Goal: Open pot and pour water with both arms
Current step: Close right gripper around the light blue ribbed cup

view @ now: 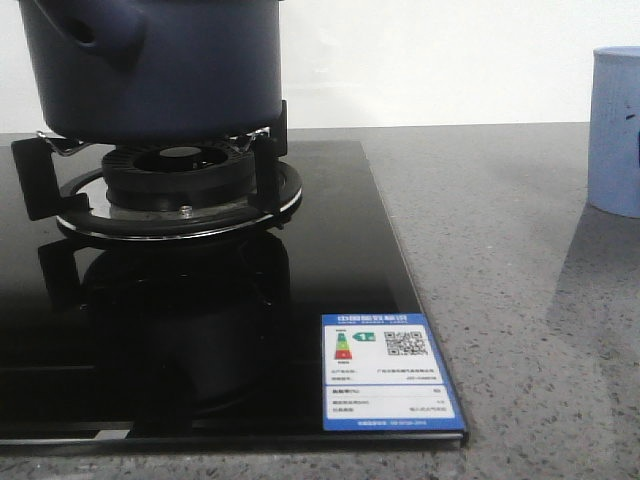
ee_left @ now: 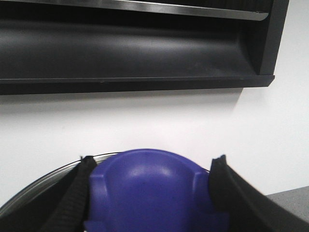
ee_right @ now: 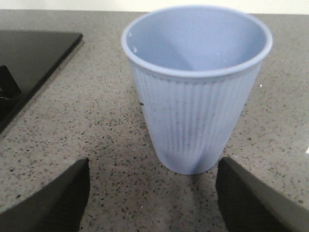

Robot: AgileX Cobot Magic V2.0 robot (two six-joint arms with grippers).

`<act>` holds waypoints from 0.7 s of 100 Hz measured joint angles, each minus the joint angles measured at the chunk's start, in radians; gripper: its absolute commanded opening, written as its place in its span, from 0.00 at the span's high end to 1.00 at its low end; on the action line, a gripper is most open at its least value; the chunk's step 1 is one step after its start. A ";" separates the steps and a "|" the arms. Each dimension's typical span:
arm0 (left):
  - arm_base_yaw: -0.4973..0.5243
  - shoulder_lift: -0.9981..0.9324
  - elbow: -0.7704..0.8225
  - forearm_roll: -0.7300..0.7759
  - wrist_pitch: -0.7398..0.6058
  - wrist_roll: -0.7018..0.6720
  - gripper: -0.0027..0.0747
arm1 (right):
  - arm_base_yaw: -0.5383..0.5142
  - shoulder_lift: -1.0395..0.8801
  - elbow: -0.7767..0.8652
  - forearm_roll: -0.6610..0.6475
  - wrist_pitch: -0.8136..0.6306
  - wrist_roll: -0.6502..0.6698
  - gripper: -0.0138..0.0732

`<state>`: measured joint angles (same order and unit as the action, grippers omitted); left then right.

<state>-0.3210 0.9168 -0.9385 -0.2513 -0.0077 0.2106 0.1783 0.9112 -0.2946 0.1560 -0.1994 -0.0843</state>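
left gripper (ee_left: 150, 193) fingers pressed against both sides of blue lid knob (ee_left: 149, 188); right gripper (ee_right: 149, 198) wide open, empty, light blue cup (ee_right: 195, 92) just ahead between fingers.

A kitchen: a black glass gas hob (view: 330, 270) with a burner (view: 180, 170) and an energy-rating label (view: 388, 372) is set into a speckled grey stone tabletop (view: 520, 300), beneath a dark range hood (ee_left: 135, 48) on a white wall (ee_left: 193, 125).

A plain white wall (view: 450, 60) rises behind the speckled grey countertop (view: 520, 300).
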 measured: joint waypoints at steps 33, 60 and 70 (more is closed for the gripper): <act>0.000 0.000 0.000 0.001 0.000 0.000 0.53 | -0.017 0.129 0.000 0.070 -0.141 0.000 0.27; 0.000 0.000 0.000 0.001 0.000 0.000 0.53 | -0.071 0.133 0.000 0.077 -0.165 0.000 0.27; 0.000 0.000 0.000 0.001 0.000 0.000 0.53 | -0.068 0.133 0.000 0.054 -0.158 0.000 0.27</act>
<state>-0.3210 0.9168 -0.9385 -0.2505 -0.0077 0.2106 0.1107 1.0443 -0.2946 0.2097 -0.3571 -0.0843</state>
